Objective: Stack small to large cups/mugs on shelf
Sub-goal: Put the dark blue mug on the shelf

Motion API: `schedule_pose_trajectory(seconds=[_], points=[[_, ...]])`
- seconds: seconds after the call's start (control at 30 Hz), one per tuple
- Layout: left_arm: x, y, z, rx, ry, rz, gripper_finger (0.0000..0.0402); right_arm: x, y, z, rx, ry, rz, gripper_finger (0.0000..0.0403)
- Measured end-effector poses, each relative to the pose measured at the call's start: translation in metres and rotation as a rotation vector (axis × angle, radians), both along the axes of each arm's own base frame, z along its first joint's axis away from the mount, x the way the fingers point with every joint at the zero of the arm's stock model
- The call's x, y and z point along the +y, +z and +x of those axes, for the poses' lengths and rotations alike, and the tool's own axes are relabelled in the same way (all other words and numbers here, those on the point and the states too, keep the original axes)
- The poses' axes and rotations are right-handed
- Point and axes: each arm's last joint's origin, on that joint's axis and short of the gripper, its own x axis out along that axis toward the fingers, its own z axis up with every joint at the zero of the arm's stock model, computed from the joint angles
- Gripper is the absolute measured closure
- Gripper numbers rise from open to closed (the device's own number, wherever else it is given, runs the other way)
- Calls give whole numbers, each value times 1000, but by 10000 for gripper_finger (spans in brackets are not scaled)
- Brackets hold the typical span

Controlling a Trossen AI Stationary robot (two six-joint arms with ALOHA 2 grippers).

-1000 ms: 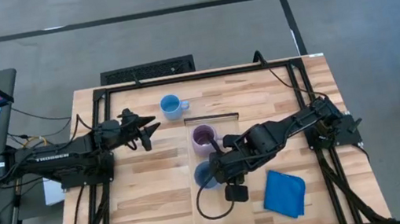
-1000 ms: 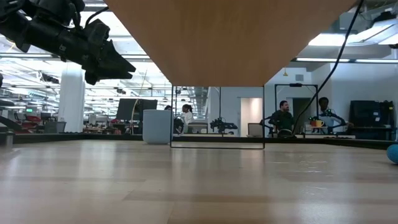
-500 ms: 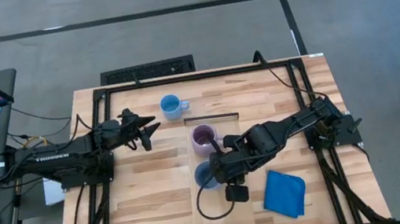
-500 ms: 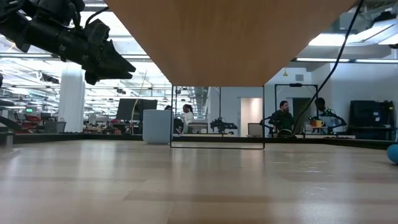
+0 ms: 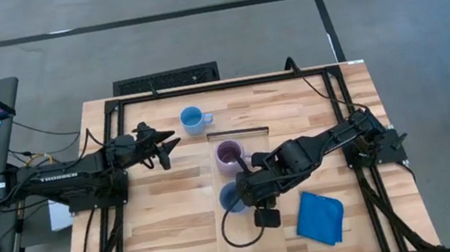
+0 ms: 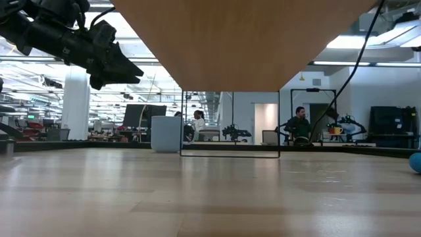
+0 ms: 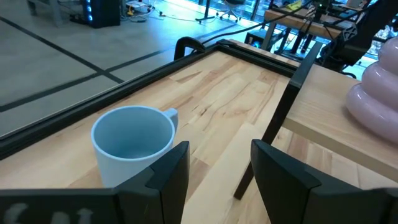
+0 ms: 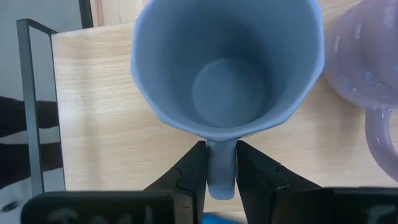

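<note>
The shelf is a raised light-wood board in the middle of the table; the low view shows its underside. The pale purple mug stands on its far part and also shows in the right wrist view. My right gripper is shut on the grey-blue mug over the shelf's left side. The bright light blue mug stands on the table beyond the shelf's far left corner. My left gripper is open and empty, above the table left of the shelf, with the light blue mug just ahead. My right gripper pinches the grey-blue mug's handle between its two fingers. The fingers slant down from the table's right side. The mug is upright, mouth up, over the shelf board; I cannot tell whether its base rests on the board.
A folded blue cloth lies on the table right of the shelf. A small black device with a looped cable is part of my right gripper, over the shelf near the held mug. A black frame edges the table. People stand in the room beyond.
</note>
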Motion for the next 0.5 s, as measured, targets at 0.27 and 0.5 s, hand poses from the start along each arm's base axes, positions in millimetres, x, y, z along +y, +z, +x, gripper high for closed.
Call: schedule_pose_trajectory(seconds=[0.27, 0.5], points=[[0, 0, 0, 0, 0, 0, 239, -1, -1, -2, 22, 1, -8, 304], [0, 0, 0, 0, 0, 0, 239, -1, -1, -2, 21, 3, -8, 304]])
